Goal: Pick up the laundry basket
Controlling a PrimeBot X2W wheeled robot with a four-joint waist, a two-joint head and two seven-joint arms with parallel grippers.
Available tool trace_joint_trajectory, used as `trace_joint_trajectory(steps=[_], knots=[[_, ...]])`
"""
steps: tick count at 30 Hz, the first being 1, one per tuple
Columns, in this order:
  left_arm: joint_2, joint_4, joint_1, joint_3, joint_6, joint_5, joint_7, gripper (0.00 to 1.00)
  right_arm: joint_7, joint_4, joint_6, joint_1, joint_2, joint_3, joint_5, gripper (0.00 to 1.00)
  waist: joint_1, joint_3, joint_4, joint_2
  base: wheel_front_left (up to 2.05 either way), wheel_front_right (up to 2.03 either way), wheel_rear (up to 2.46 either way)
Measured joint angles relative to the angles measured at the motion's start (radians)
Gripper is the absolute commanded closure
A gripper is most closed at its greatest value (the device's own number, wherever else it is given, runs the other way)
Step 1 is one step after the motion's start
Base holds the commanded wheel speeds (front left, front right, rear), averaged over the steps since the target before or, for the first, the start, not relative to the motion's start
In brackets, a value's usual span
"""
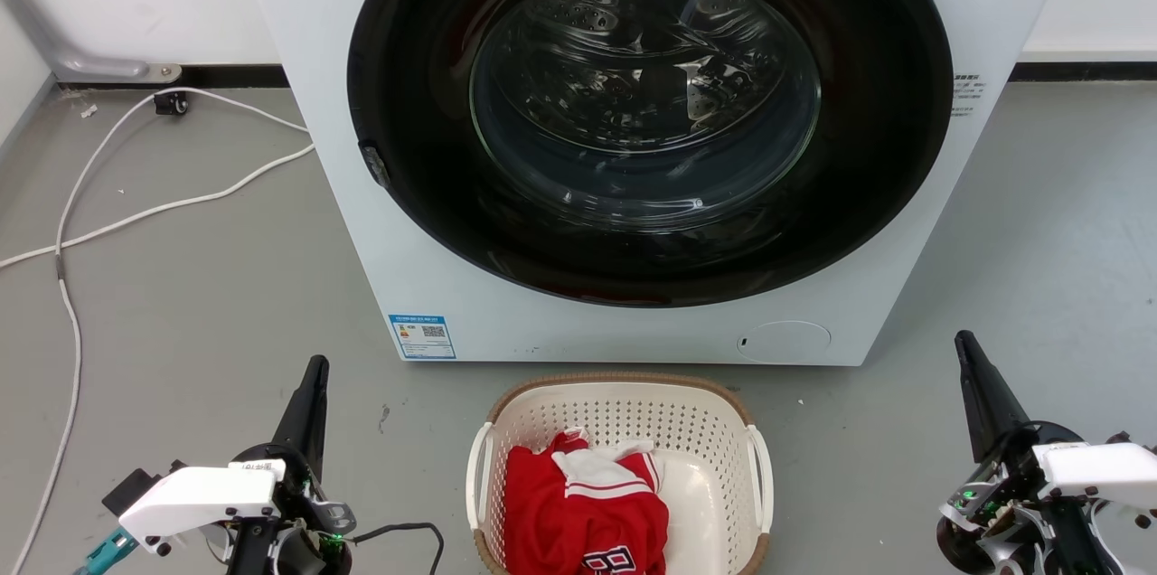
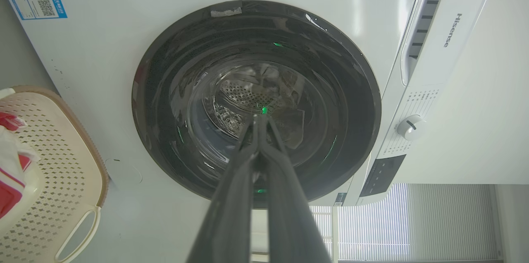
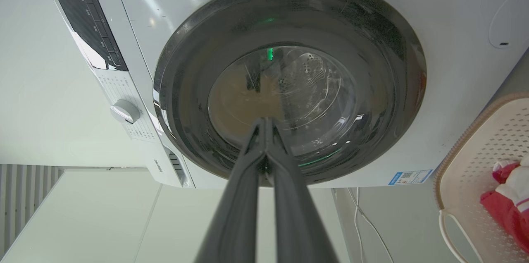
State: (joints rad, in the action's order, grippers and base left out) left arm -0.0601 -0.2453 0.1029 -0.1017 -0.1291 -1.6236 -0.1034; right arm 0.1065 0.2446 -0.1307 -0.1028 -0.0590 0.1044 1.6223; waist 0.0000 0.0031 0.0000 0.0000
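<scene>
The washing machine [image 1: 646,114] fills the view ahead. The laundry basket [image 1: 624,419] sits on the floor just in front of it, midway between my arms, with a white handle [image 1: 476,476] facing each side. My left pincer [image 1: 317,367] and right pincer [image 1: 965,342] flank it, both pressed closed and empty, about equally near; I judge each must swing inward.

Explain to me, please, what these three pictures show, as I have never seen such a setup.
This is a wheeled robot with two arms. The head view looks down from its head at a grey floor. The left gripper and right gripper each have two dark fingers, closed together and holding nothing. Between them stands the laundry basket, with a red and white garment inside, in front of a washing machine. The two wrist views look along each gripper's fingers toward that machine.
</scene>
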Motion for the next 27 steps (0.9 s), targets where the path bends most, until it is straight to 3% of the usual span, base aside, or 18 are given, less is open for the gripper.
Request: trace_joint_trajectory(steps=[27], knots=[[0.003,0.000,0.000,-0.004,0.000,0.002,-0.004,1.00,0.004,0.000,0.000,0.000,0.002,0.003,-0.003,1.00,0.0000,0.000,0.000,0.0000,0.00,0.00,0.00]])
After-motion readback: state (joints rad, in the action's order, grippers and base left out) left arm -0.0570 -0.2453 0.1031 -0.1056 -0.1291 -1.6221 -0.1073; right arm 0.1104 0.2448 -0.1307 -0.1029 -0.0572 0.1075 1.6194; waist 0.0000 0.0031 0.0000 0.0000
